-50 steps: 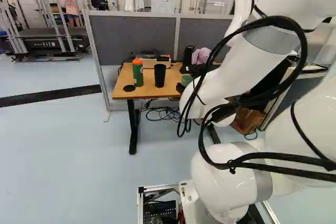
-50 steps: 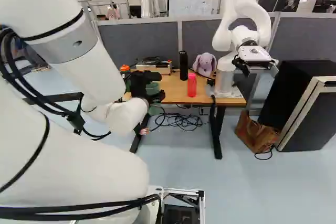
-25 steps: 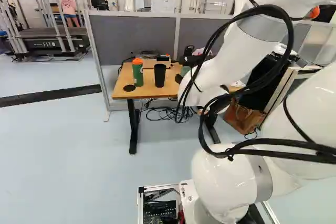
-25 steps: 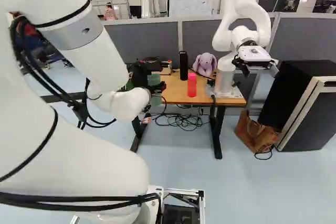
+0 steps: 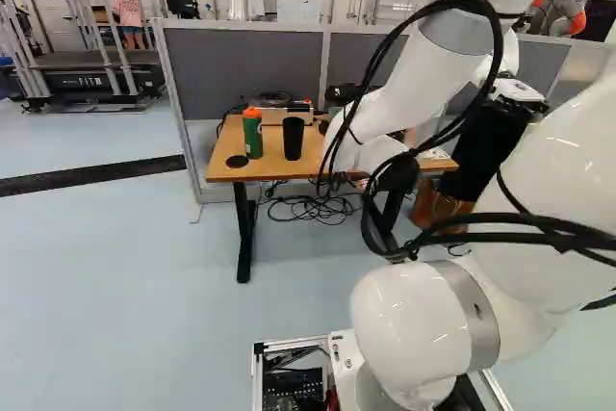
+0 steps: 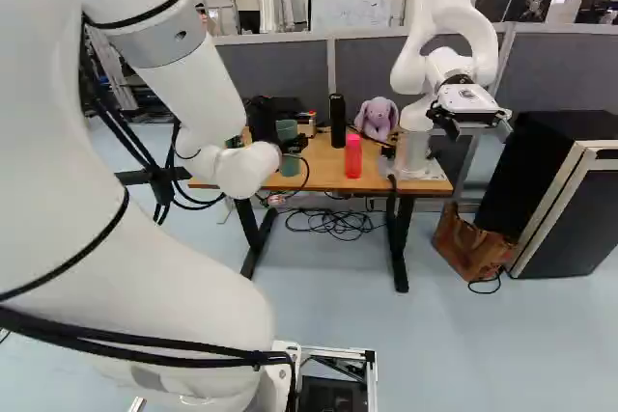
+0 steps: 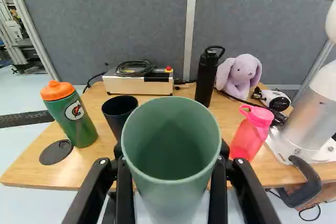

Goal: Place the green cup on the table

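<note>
In the left base view, my white arm (image 5: 433, 74) rises right of the middle, its black cables looping beside it, and it covers part of the wooden table (image 5: 223, 169). Left of it on the tabletop I see a green bottle with an orange lid (image 5: 252, 138), a black cup (image 5: 293, 140) and a flat black disc (image 5: 237, 162). I cannot make out my jaws here.

In the right base view, my black gripper (image 6: 291, 145) shows just past the arm's white end, with the green cup (image 6: 287, 130) at it, about upright. To the right of the cup stand a tall black bottle (image 6: 337, 121), a pink bottle (image 6: 352, 158) and a purple plush rabbit (image 6: 377, 117); another robot (image 6: 414, 147) stands at the table's right end.

In the wrist view, my fingers (image 7: 125, 195) are clamped on the green cup from two sides, its mouth facing my camera. The cup hides part of the table's near edge; I cannot tell whether its base touches anything. Beyond it, the black cup stands on the tabletop, and a light box with coiled cable on top (image 7: 138, 85) sits near the grey partition (image 7: 105, 30).
</note>
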